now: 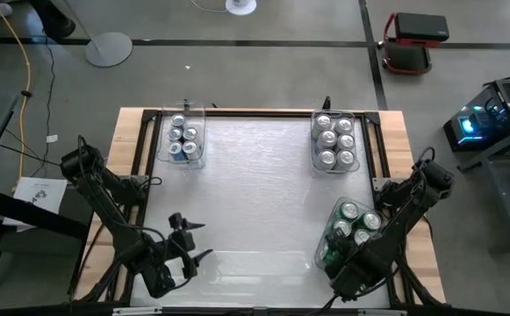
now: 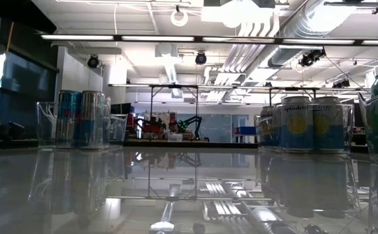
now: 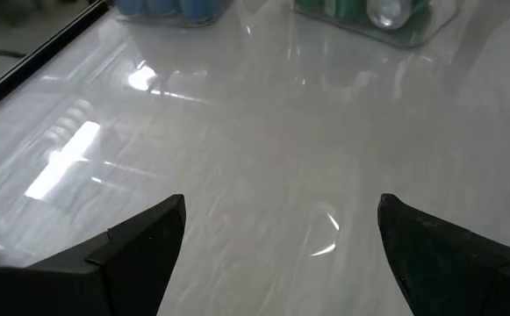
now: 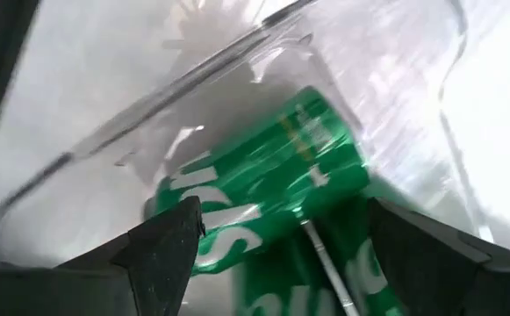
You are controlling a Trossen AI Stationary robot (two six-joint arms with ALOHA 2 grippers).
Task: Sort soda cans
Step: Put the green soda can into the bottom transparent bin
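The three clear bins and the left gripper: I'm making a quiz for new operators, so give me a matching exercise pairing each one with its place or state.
Things:
1. far-left bin
2. far-right bin
3. near-right bin
4. left gripper

Places or states:
A. open over bare table, holding nothing
B. green cans, right gripper open at them
C. narrow, blue-sided cans
D. cans with pale blue and yellow sides

Pairs: 1-C, 2-D, 3-B, 4-A
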